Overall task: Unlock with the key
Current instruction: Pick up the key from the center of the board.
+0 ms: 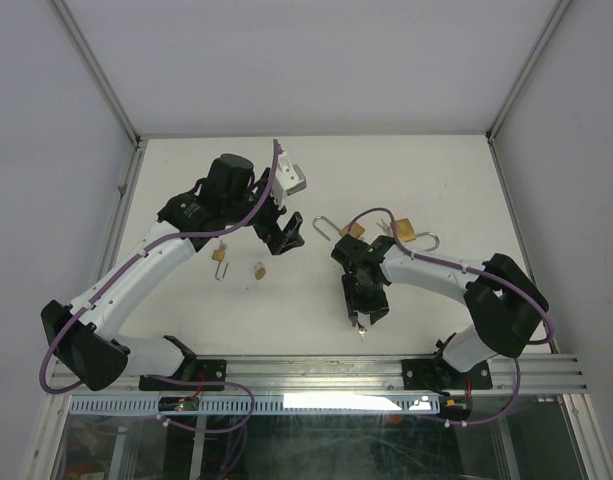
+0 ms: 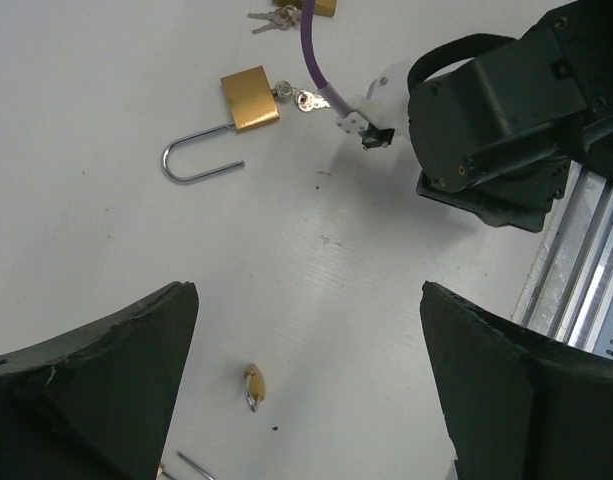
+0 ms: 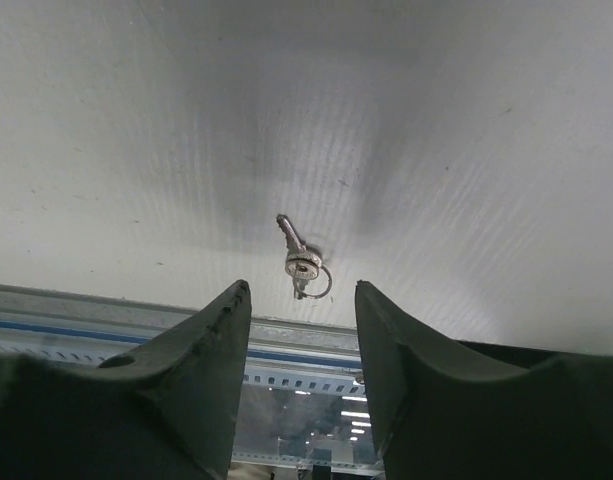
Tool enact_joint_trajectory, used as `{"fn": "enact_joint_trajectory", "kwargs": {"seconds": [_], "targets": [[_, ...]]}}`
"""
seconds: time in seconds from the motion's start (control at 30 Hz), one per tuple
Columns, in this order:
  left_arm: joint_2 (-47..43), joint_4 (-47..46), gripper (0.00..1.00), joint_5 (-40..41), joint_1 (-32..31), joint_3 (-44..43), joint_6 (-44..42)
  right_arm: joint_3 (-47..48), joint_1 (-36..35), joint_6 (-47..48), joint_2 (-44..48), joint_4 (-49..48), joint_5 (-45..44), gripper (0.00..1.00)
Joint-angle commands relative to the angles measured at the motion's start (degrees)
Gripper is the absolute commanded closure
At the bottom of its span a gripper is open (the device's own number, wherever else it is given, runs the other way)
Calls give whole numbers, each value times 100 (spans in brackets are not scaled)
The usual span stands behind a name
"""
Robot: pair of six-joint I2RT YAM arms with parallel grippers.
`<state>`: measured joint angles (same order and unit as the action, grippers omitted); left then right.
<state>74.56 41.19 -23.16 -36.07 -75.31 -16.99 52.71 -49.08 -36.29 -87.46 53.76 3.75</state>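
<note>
A silver key (image 3: pixel 301 262) on a ring lies flat on the white table near its front edge, also seen as the key (image 1: pixel 361 330). My right gripper (image 3: pixel 299 290) points down at it, half open and closing, with its fingertips either side of the ring and just short of it. A brass padlock (image 2: pixel 250 98) with its shackle swung open lies at the far side, keys hanging from its base. My left gripper (image 2: pixel 306 295) hovers wide open above the table with nothing between its fingers. A small brass padlock (image 2: pixel 254 385) lies below it, nearer the left finger.
A second large padlock (image 1: pixel 406 232) lies behind the right arm. Another small padlock (image 1: pixel 218 256) sits left of centre. The aluminium rail (image 3: pixel 286 335) runs along the table's front edge just past the key. The right arm's black wrist (image 2: pixel 506 120) fills the left wrist view's upper right.
</note>
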Motion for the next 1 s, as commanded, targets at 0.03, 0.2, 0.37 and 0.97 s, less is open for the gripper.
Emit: {"fn": "enact_joint_trajectory", "kwargs": {"seconds": [0.03, 0.2, 0.37, 0.97], "targets": [[-148, -643, 5, -368, -65, 37, 165, -237, -44, -321, -17, -248, 82, 57], [-224, -845, 6, -439, -66, 154, 196, -567, -44, -791, 259, -493, -91, 57], [-184, -926, 6, -467, -66, 121, 176, -719, -41, -921, 389, -626, -86, 60], [-197, -937, 6, -549, -64, 136, 82, -395, -31, -326, 261, -272, -497, 96]]}}
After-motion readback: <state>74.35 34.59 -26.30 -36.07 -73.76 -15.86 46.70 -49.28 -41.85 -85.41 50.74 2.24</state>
